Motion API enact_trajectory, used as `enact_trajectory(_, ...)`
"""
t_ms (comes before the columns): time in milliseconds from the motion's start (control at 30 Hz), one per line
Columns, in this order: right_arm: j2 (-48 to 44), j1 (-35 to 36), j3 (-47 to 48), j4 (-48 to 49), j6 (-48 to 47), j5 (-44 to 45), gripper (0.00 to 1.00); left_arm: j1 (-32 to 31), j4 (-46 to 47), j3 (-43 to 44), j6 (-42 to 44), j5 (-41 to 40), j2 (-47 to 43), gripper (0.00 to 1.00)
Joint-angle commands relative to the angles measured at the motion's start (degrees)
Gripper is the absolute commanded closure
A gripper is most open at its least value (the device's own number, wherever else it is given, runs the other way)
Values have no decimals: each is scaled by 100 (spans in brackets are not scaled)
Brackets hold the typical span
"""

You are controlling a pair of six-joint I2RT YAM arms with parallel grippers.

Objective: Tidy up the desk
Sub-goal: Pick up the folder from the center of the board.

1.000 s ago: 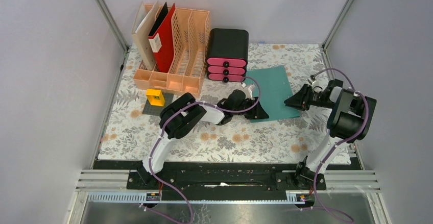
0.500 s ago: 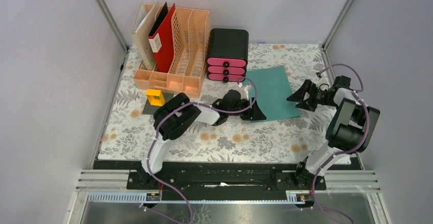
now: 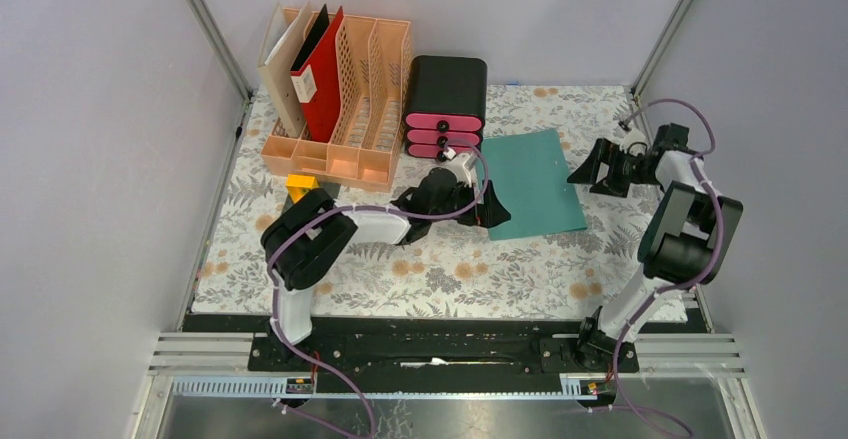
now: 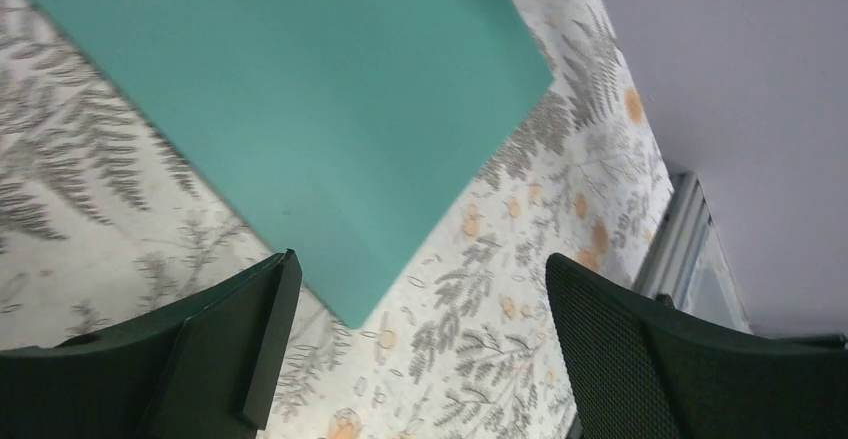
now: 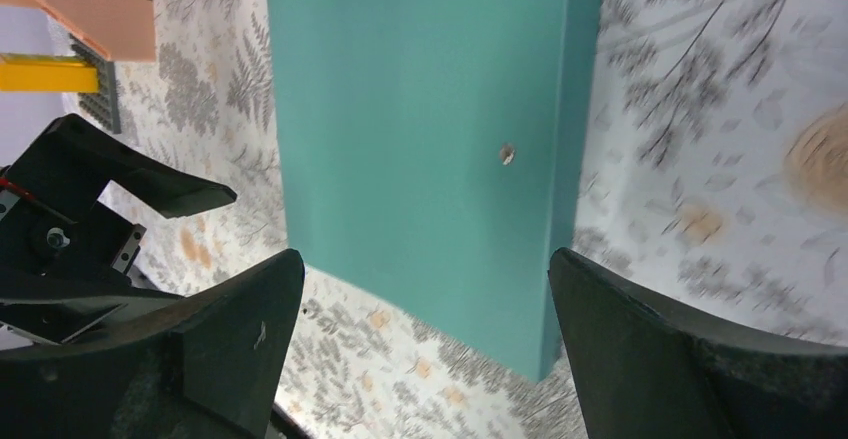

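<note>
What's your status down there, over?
Both open, empty: left gripper, right gripper. Between them, folder flat on desk. Close by its far-left corner: drawer box.

The top camera looks steeply down from high at the near edge, far enough to take in the whole surface. Both wrist cameras hang close over the same teal folder, facing each other.

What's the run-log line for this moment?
left gripper: open, at teal folder near corner | right gripper: open, beside folder | teal folder: flat on desk, unheld
</note>
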Motion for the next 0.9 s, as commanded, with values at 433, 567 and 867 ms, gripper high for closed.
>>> enact_trajectory(433,1716,362,1298,-486,-136,326,16,263,-623,907,-399,-42,1221,25)
enact_trajectory(567,1844,358,1290,-516,-100,470,18,261,-754,1017,-443,88,1420,35)
enact_trajectory(867,2023,441,1423,-1400,-699,-926,31,259,-821,1123,-508,404,1745,51)
